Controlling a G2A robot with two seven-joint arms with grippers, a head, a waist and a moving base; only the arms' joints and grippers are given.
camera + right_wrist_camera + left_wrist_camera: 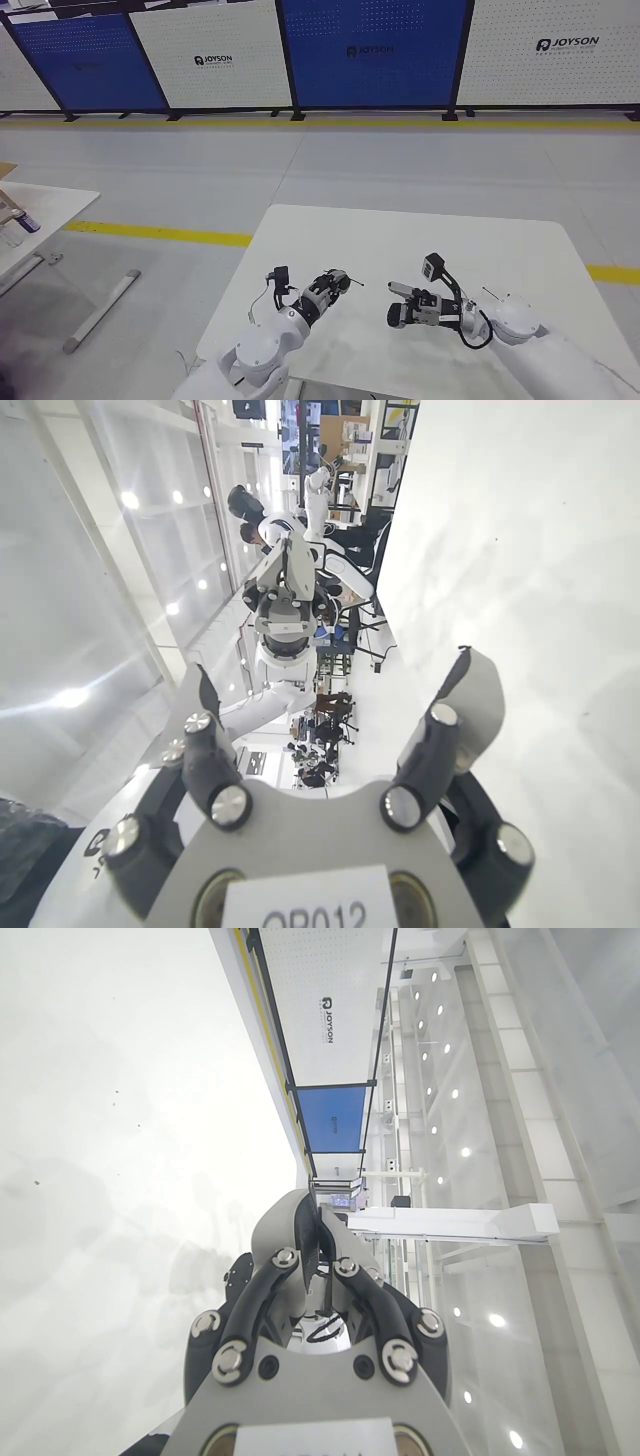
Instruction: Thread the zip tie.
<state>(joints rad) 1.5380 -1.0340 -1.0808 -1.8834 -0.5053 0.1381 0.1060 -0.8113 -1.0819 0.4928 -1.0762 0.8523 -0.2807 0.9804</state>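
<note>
Over on the left, the left gripper point(337, 279) hangs high over the white bench point(420, 240), aimed across at its partner. Its fingers point(310, 1238) are clenched, black pads pressed together, and pinched between them is a thin dark strip that has to be the zip tie point(354, 283). A short end pokes out past the fingertips toward the middle of the bench. Whether that free end is the tail or the head is too fine to tell.

Across the gap, the right gripper point(398, 312) faces it at about the same height, near but not touching. Its fingers point(470, 680) are spread wide and hold nothing.

So this looks like the early part of the job: the tie is up off the bench and presented, with no loop formed yet. The next move, by my reading, belongs to the right arm. It needs to close in, line up with that slender end and take hold of it. Only then can the tail be bent round and fed into the head. That calls for fine alignment, because the strip is narrow and will flex if nudged.
</note>
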